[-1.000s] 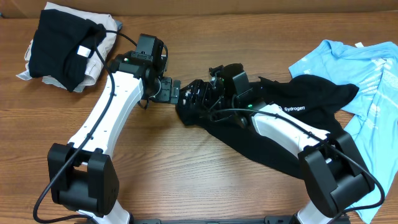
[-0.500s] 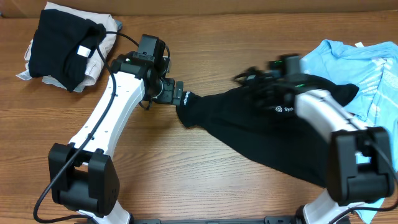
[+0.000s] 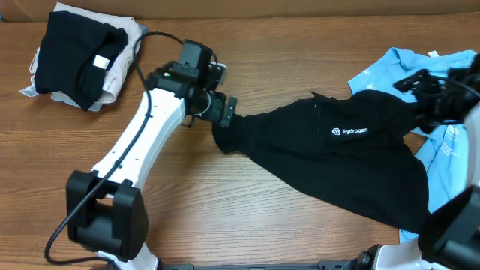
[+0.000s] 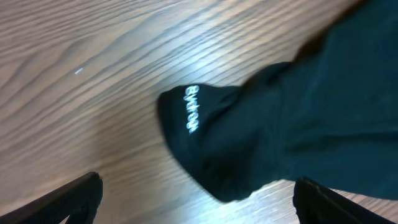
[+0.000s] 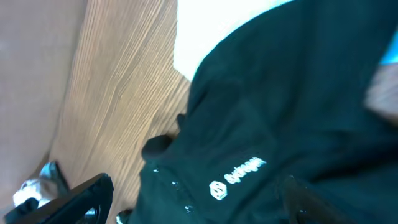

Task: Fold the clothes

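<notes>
SHIRT: black T-shirt is lying rumpled on the surface, its far end overlapping a light blue T-shirt | HANDLING: probably limp, light, sagging when lifted; pinching the sleeve hem and shoulders looks best | JAWS: left jaws and right jaws are both standing apart, holding nothing

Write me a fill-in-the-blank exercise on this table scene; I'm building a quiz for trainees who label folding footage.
1. The white chest lettering on the black short-sleeved T-shirt reads ____ in full.
2. The light blue T-shirt lies partly ____ the black one.
3. The left gripper hovers by a sleeve with its jaws ____ wide.
4. The folded black garment sits at the brown wooden table's far ____ corner.

Missing words: Sydrogen; under; open; left.
</notes>
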Controlling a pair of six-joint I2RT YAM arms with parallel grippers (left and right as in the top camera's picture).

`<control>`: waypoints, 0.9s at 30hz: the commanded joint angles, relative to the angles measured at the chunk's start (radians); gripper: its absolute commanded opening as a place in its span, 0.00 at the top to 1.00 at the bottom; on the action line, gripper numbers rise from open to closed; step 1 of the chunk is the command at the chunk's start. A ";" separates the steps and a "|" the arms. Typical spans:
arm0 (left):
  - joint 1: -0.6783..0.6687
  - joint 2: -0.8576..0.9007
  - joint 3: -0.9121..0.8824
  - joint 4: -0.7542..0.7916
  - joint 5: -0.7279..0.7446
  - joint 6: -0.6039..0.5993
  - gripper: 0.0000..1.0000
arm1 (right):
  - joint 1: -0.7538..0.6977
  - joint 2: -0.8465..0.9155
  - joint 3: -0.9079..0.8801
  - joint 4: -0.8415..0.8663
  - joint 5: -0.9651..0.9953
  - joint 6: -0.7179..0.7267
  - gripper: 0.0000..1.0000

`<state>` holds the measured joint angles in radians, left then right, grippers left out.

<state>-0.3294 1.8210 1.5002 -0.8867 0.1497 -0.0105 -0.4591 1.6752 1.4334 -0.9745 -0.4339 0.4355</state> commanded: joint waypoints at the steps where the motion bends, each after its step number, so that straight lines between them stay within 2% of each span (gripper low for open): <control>1: -0.018 0.101 0.013 0.031 0.035 0.111 0.00 | 0.000 -0.050 0.026 -0.041 0.075 -0.061 0.09; 11: -0.024 0.278 0.013 0.148 0.034 0.130 0.08 | 0.051 -0.054 0.026 -0.101 0.082 -0.096 0.09; 13: -0.024 0.296 0.013 0.156 0.034 0.130 0.13 | 0.058 -0.054 0.026 -0.103 0.082 -0.096 0.09; 15: -0.024 0.307 0.013 0.166 0.035 0.130 0.25 | 0.066 -0.054 0.026 -0.107 0.083 -0.096 0.10; 17: -0.024 0.313 0.013 0.179 0.035 0.122 0.64 | 0.079 -0.054 0.026 -0.115 0.095 -0.096 0.10; 19: -0.024 0.314 0.014 0.192 0.034 0.111 0.95 | 0.095 -0.054 0.026 -0.130 0.120 -0.096 0.12; 23: -0.015 0.302 0.097 0.122 0.023 0.102 0.96 | 0.132 -0.054 0.026 -0.160 0.138 -0.117 0.13; 27: 0.004 0.290 0.324 -0.065 0.023 0.041 0.96 | 0.185 -0.054 0.026 -0.189 0.138 -0.126 0.14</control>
<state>-0.3431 2.1307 1.6608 -0.9073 0.1711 0.0830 -0.3065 1.6352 1.4399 -1.1561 -0.3099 0.3294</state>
